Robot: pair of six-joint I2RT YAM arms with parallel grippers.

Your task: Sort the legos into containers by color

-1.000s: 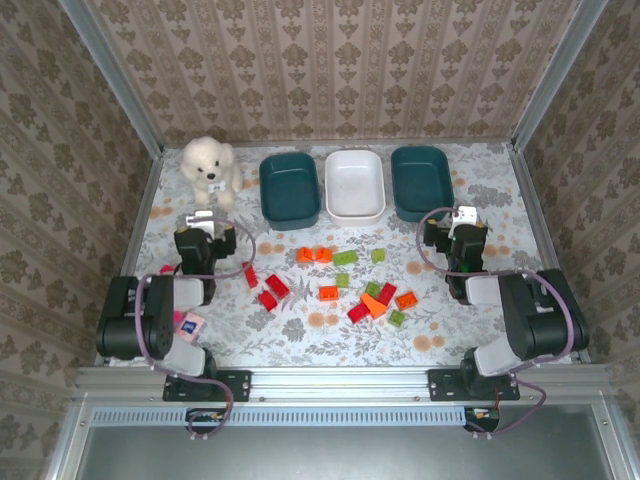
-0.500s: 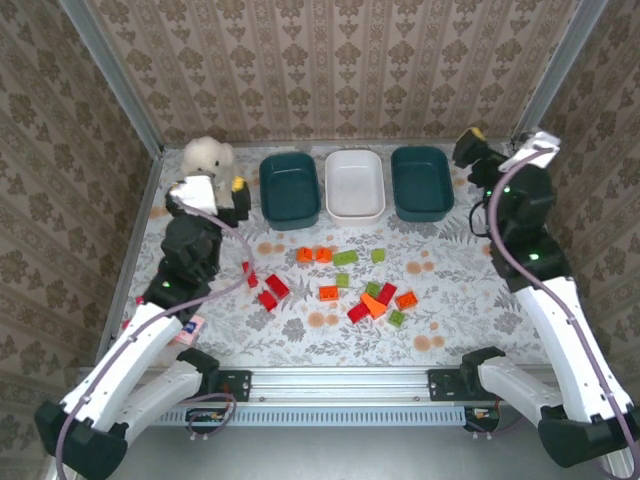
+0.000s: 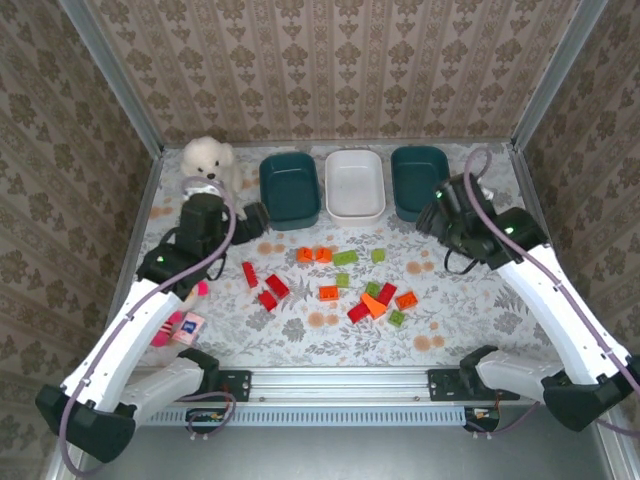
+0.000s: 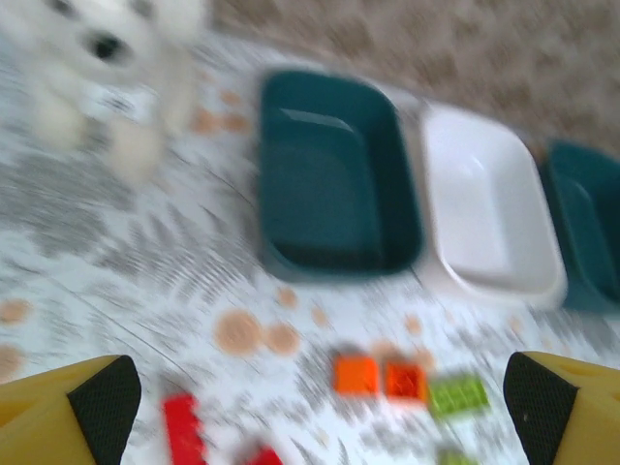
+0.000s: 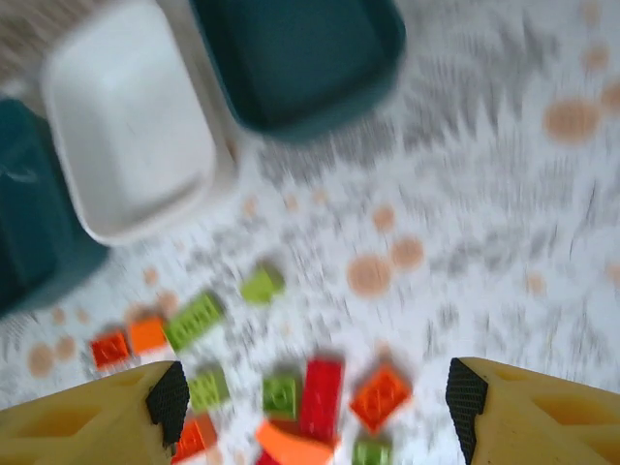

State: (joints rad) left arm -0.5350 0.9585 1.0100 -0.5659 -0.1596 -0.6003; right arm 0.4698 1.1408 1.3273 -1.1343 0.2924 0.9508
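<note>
The legos [image 3: 328, 292] lie scattered mid-table [image 3: 300, 340], just beyond them the left pincer [image 4: 320, 407] and right pincer [image 5: 315, 402] hover spread wide, holding nothing, and farthest back the three containers [image 3: 355, 185] stand in a row, white between teal.

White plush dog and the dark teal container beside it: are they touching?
Apart. In the left wrist view a strip of flowered table lies between the plush dog and the teal container; the top view agrees.

legos [image 3: 328, 292]: red, orange, lime | containers [image 3: 355, 185]: teal, white, teal | table [image 3: 450, 300]: seemingly floral
</note>
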